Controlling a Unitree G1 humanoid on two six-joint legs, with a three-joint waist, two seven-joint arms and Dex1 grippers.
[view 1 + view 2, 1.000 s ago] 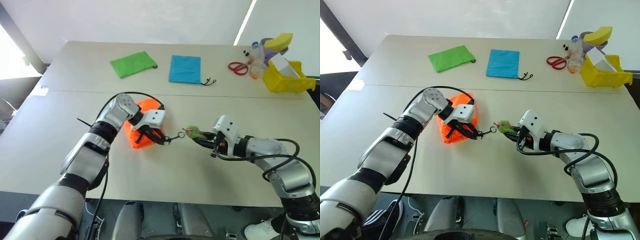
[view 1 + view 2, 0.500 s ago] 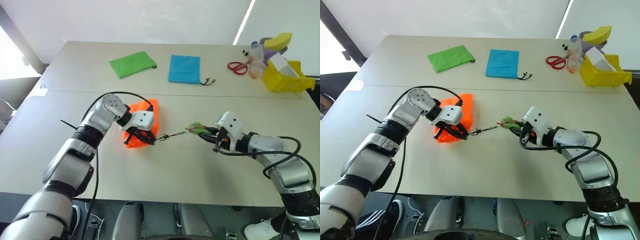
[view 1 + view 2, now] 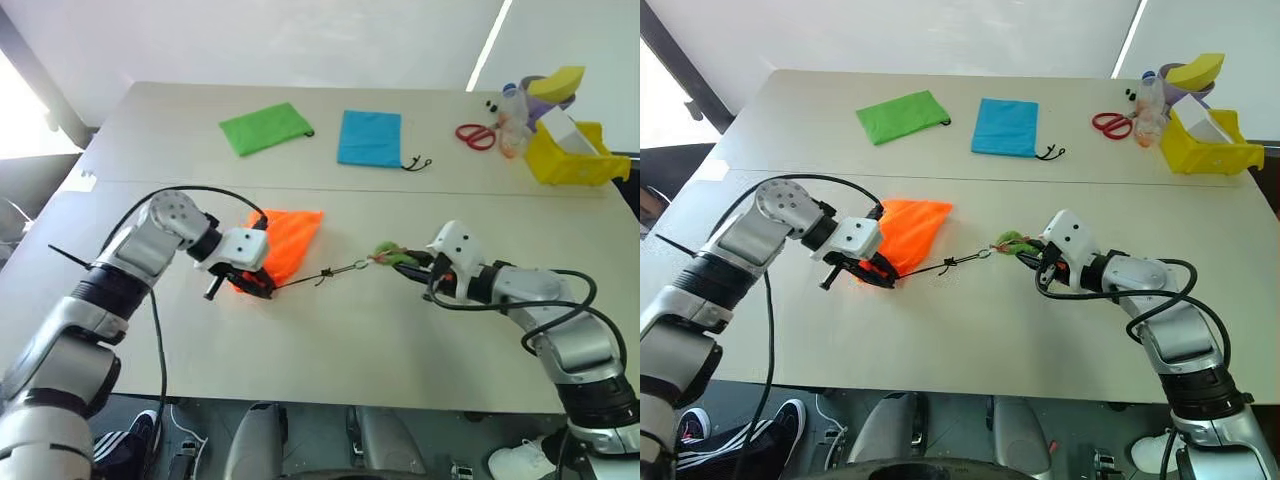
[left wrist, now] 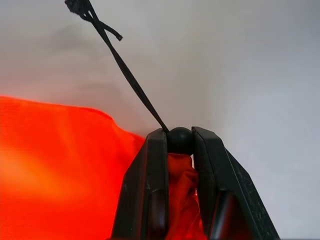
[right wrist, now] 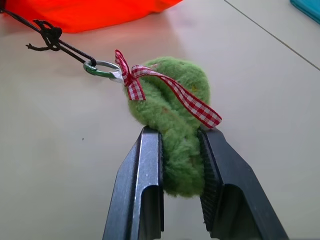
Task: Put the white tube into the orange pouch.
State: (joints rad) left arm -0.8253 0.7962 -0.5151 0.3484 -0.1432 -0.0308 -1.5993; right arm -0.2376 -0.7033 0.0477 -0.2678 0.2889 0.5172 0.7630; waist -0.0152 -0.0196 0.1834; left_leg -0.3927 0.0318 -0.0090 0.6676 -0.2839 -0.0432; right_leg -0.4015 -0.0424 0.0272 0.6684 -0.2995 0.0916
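The orange pouch (image 3: 908,229) lies on the table (image 3: 970,340) in front of the robot, and both claws are working its drawstring, not the tube. The left claw (image 4: 179,150) is clamped on the gathered mouth of the pouch, its two fingers pinching bunched orange fabric and a small black cord stopper (image 4: 180,140) between them. The right claw (image 5: 180,150) is closed on the fuzzy green pom-pom (image 5: 172,107), which carries a red-checked ribbon and hangs from a small ring (image 5: 102,69) at the end of the dark cord (image 3: 940,266). The cord runs nearly straight between the two claws, so it looks drawn tight, which suggests the neck of the pouch is being pulled shut. The white tube cannot be made out on the table, and whether it already sits inside the pouch cannot be told, as the fabric hides anything in it. If it is inside, the task is near its end, with cinching and letting go remaining; if not, the insertion is yet to come. Farther back, well apart from the work, lie a green pouch (image 3: 265,128), a blue pouch (image 3: 370,138), red scissors (image 3: 477,135) and a yellow bin (image 3: 577,160).
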